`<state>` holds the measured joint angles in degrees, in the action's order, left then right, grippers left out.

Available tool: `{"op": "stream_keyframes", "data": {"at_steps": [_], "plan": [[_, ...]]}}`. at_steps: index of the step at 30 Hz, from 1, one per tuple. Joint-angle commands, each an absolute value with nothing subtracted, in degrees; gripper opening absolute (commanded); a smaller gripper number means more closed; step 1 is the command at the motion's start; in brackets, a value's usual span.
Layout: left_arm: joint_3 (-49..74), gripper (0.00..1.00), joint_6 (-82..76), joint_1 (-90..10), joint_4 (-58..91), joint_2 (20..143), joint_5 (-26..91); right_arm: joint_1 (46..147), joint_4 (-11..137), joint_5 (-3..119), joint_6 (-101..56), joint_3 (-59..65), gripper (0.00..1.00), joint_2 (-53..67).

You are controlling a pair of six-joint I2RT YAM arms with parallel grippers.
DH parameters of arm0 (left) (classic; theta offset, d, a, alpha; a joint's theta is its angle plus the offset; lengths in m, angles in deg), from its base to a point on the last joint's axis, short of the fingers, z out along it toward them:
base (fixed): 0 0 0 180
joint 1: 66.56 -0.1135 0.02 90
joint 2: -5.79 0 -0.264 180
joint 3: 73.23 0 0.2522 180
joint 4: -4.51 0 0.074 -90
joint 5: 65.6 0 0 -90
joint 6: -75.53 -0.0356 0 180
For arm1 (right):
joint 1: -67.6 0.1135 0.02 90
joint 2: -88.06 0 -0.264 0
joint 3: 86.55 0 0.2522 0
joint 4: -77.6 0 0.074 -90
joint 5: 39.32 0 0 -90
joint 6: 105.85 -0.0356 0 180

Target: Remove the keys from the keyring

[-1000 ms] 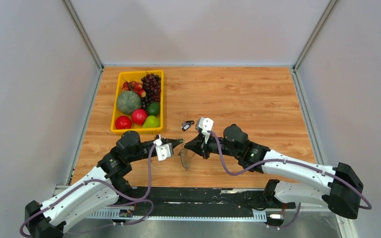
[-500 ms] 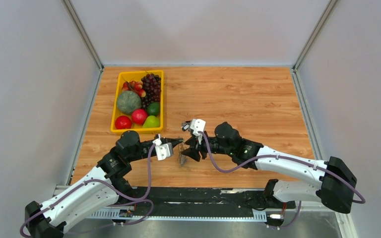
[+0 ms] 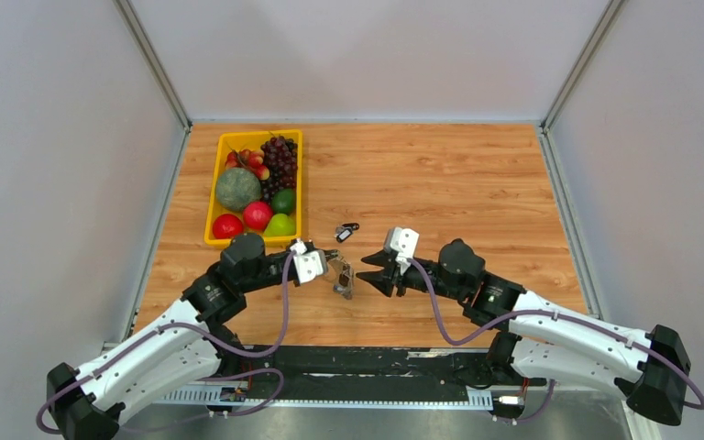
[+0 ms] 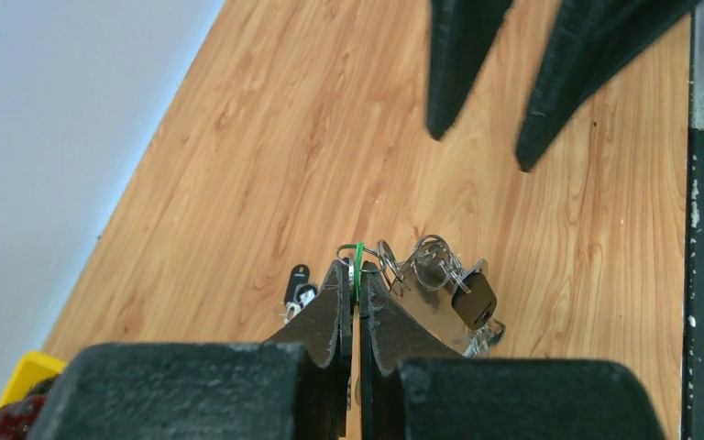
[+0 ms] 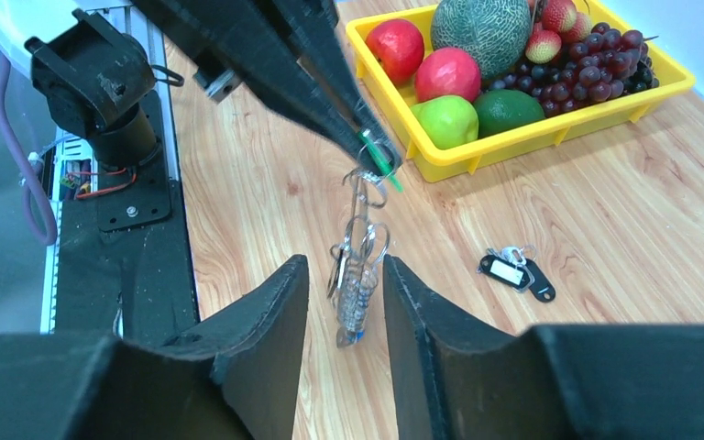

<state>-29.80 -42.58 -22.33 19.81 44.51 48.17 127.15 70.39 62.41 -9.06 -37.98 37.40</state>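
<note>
— L gripper [image 4: 356,272]?
— Clamped on green tag [image 4: 358,259]; keys [image 4: 473,298] + keyring [image 4: 422,261] hang below, mid-frame in top view.
— R gripper [image 3: 368,272]?
— Fingers spread, empty, just right of bunch.

Your left gripper [image 4: 356,275] is matte black, and the thin green tag [image 5: 380,158] at its tips is a bright, plain green. Just below those tips the keyring [image 5: 364,191] is silvery wire. The keys [image 5: 353,293] under it are grey metal with a blue fleck at the lowest end. The left wrist view shows one black tag [image 4: 473,298] among them.

Your right gripper [image 5: 344,266] is black too. Beyond its fingertips, off to the right, the loose tags [image 5: 518,273] are black, one with a white label.

The table [image 5: 660,238] is orange-brown with wood grain. Past the left gripper, the tray [image 5: 513,139] is yellow. It holds red apples [image 5: 449,73], a green apple [image 5: 445,119], dark purple grapes [image 5: 596,69] and a netted grey-green melon [image 5: 481,27].
</note>
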Motion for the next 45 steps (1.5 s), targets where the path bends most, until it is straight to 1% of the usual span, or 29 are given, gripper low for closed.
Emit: {"op": "stream_keyframes", "data": {"at_steps": [1, 8, 15, 20, 26, 45], "plan": [[-21.49, 0.0, -36.74, -21.77, 25.66, 47.86, 43.92, 127.23, 77.95, 64.86, -8.62, -41.15, 0.39, 39.62], [-9.47, 0.0, -20.6, -21.66, 39.37, 54.76, 33.23, 127.3, 86.97, 66.41, -10.18, -44.93, 0.38, 38.81], [2.04, 0.0, -10.63, -21.66, 56.6, 60.55, 28.96, 127.29, 92.85, 67.02, -10.22, -44.11, 0.38, 34.75], [6.74, 0.0, -7.41, -21.64, 63.7, 62.29, 29.28, 127.3, 98.67, 66.34, -9.68, -44.07, 0.37, 31.84], [7.85, 0.0, -6.44, -21.47, 64.95, 61.21, 31.52, 127.3, 101.85, 65.86, -8.39, -42.19, 0.35, 28.25], [8.62, 0.0, -5.01, -21.28, 64.19, 59.19, 34.47, 127.32, 106.02, 69.31, -10.83, -35.17, 0.34, 18.23]]}}
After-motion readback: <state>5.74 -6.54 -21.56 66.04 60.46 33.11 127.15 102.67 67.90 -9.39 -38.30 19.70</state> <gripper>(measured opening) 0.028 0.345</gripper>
